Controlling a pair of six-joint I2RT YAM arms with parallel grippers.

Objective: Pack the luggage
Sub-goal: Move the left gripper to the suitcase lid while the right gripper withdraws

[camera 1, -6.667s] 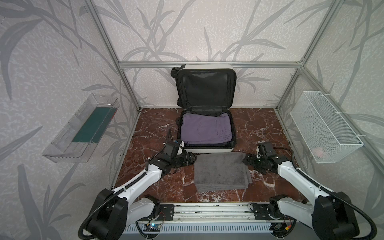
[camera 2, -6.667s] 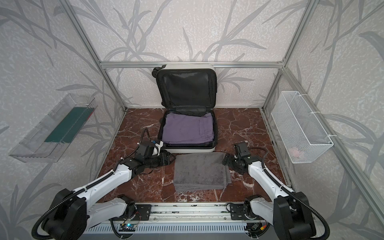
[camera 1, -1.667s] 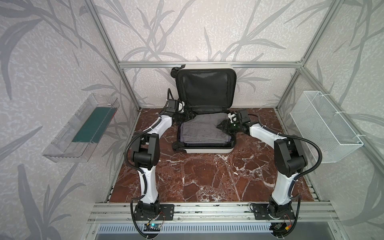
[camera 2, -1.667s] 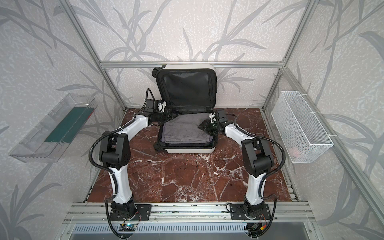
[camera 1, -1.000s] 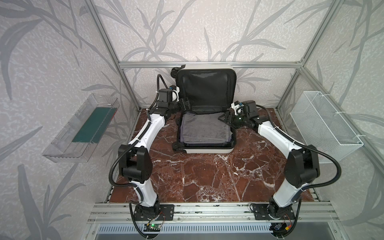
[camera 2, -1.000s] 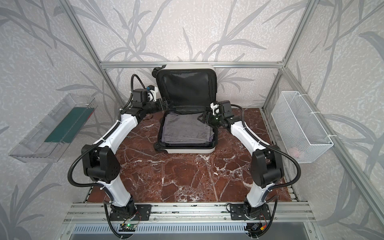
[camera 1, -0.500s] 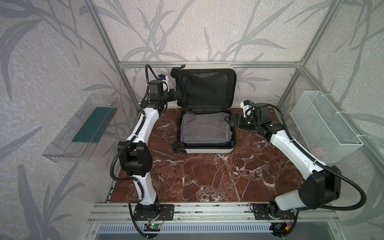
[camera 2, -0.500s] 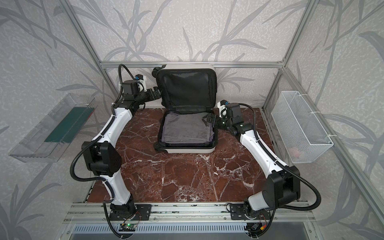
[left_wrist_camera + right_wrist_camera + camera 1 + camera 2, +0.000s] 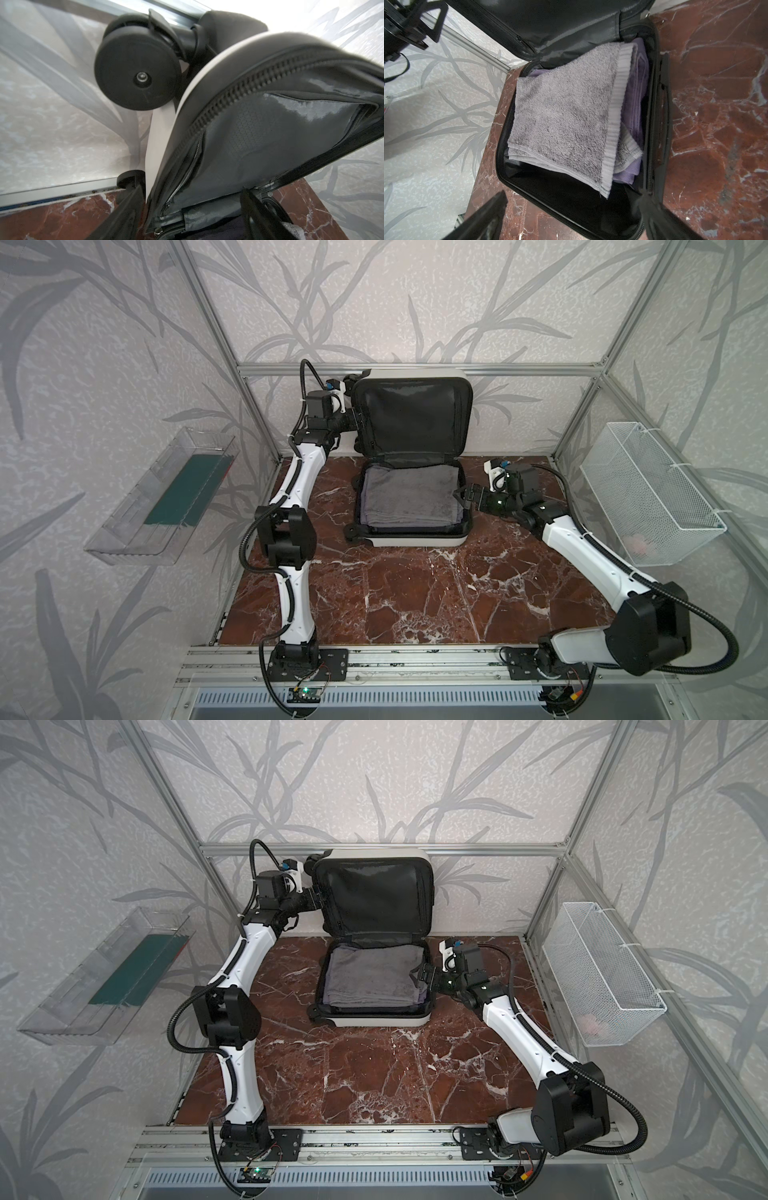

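Soft, even light; wrist views blur close up, glare on the luggage (image 9: 291,108).

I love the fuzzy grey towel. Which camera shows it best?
The right wrist view: the grey towel takes up the middle of the picture, folded over a purple towel inside the luggage. Both top views show the grey towel small. The left wrist view shows mainly the lid and a wheel.

A small hard-shell suitcase with black fabric lining and a black zipper rim (image 9: 653,93) lies open on a red-brown marble tabletop (image 9: 716,104), its black-lined lid (image 9: 560,18) raised at the far end. Inside it, a folded grey terry towel (image 9: 564,116) lies on top of a lilac towel (image 9: 636,87). The right gripper (image 9: 572,195) hovers at the suitcase's right side with its black jaws spread wide, holding nothing.
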